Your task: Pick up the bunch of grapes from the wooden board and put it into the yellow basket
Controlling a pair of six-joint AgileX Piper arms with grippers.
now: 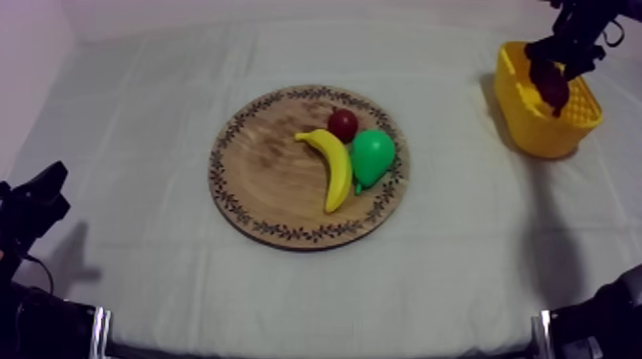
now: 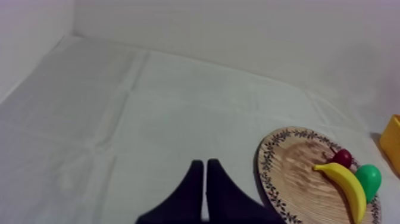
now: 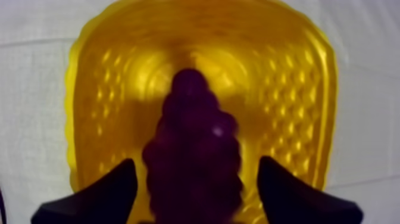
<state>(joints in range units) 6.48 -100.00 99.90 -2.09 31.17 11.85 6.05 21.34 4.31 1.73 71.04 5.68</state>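
The dark purple bunch of grapes (image 3: 193, 119) hangs over the inside of the yellow basket (image 3: 119, 71), between the fingers of my right gripper (image 3: 196, 163). Those fingers stand apart, with a strip of yellow showing between the grapes and one finger (image 3: 286, 190). From above, the grapes (image 1: 550, 84) sit at the mouth of the basket (image 1: 535, 119) at the far right, just under the right gripper (image 1: 564, 55). My left gripper (image 2: 205, 170) is shut on nothing, low over the cloth near the left edge (image 1: 43, 191). The round wooden board (image 1: 267, 172) lies mid-table.
On the board lie a banana (image 1: 332, 164), a green pear (image 1: 372, 156) and a small red fruit (image 1: 343, 123), close together on its right half. Beside the left gripper, the same board (image 2: 291, 173) and fruits show, and bare cloth stretches ahead.
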